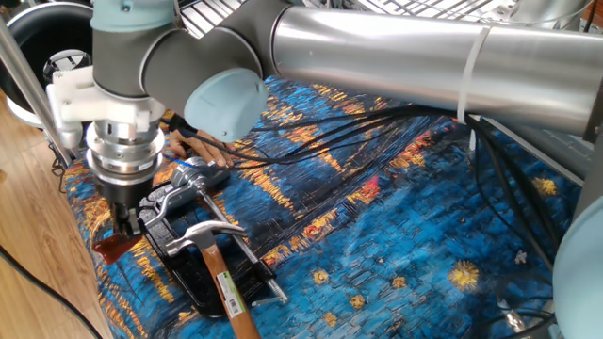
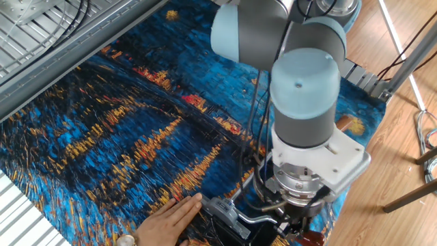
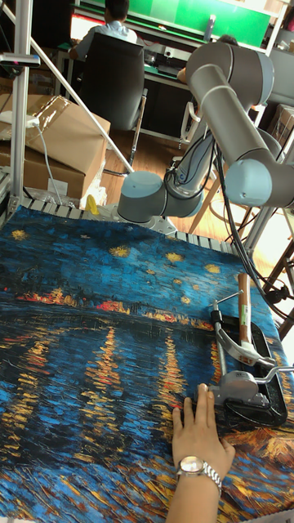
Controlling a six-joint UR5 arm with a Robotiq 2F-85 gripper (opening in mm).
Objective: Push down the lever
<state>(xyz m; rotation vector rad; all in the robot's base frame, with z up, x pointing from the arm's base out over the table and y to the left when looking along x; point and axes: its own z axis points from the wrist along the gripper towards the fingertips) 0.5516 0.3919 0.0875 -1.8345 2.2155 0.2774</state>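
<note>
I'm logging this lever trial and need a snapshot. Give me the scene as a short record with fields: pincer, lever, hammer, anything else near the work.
pincer: pointing down over the lever's red end; contact and jaw state unclear
lever: red tip low, near the cloth at the table edge
hammer: lying on the black base beside the lever, head toward the pincer
hand: a person's, flat on the cloth, touching the fixture
cloth: blue painted pattern covering the table

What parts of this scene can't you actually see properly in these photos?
- Gripper, one fixed view: jaws too dark to tell whether open or shut.
- Gripper, other fixed view: cut off by the bottom edge.
- Lever: its dark-red end and bent silver rod show; the gripper covers the part between.
- Person's hand: the arm leaves the frame.
</note>
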